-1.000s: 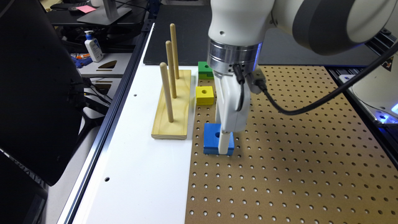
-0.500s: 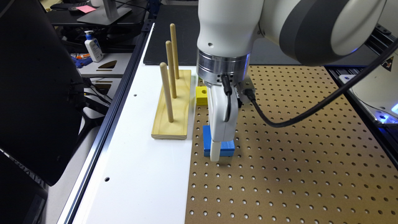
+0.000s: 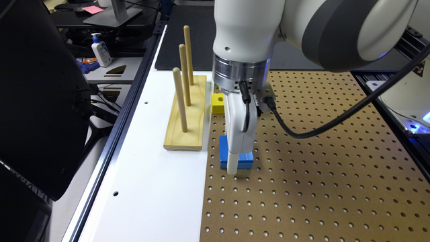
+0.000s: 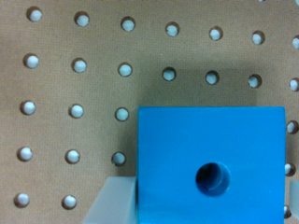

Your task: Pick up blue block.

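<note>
Bright-blue block [image 3: 244,157], yellow cube [image 3: 217,103], pale wooden peg stand [image 3: 186,117], white hand [image 3: 232,164], brown perforated tabletop [image 3: 319,174] with a white strip.

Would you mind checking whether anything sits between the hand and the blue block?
Nothing visible does. The hand is down at the blue block, one finger beside its edge, with only bare pegboard around.

The blue block [image 4: 210,158] looks smooth and matt, like painted wood, on a brown matt pegboard [image 3: 319,174] with a fine fibrous grain. At the exterior view's left of it, the peg stand [image 3: 185,114] with its 3 dowels is pale bare wood on a smooth white panel [image 3: 151,188]. The arm's shell [image 3: 248,30] is glossy white plastic above a brushed metal ring [image 3: 240,75].
</note>
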You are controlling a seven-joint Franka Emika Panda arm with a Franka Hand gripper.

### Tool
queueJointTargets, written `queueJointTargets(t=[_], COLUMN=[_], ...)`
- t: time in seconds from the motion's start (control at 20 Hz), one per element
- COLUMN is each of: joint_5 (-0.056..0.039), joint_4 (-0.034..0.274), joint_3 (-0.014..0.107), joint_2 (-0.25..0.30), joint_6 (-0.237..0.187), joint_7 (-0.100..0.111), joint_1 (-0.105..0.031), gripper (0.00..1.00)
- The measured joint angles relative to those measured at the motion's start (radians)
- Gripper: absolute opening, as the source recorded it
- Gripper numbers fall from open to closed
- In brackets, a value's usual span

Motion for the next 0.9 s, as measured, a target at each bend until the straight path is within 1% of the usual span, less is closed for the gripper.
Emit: queueJointTargets(t=[0.3, 0.5, 0.55, 0.6, 0.9], joint_5=[-0.0002, -0.0002, -0.0002, -0.0001, -0.0001], joint_4=[0.0, 0.0, 0.0, 0.0, 0.0], joint_3=[-0.003, -0.01, -0.01, -0.009, -0.009], joint_2=[0.0, -0.001, -0.001, -0.001, -0.003], joint_6=[0.0, 0.0, 0.0, 0.0, 0.0], joint_7=[0.0, 0.001, 0.001, 0.001, 0.001], joint_1=[0.004, 0.012, 0.012, 0.011, 0.01], gripper=[1.0, 1.0, 1.0, 0.0, 0.0])
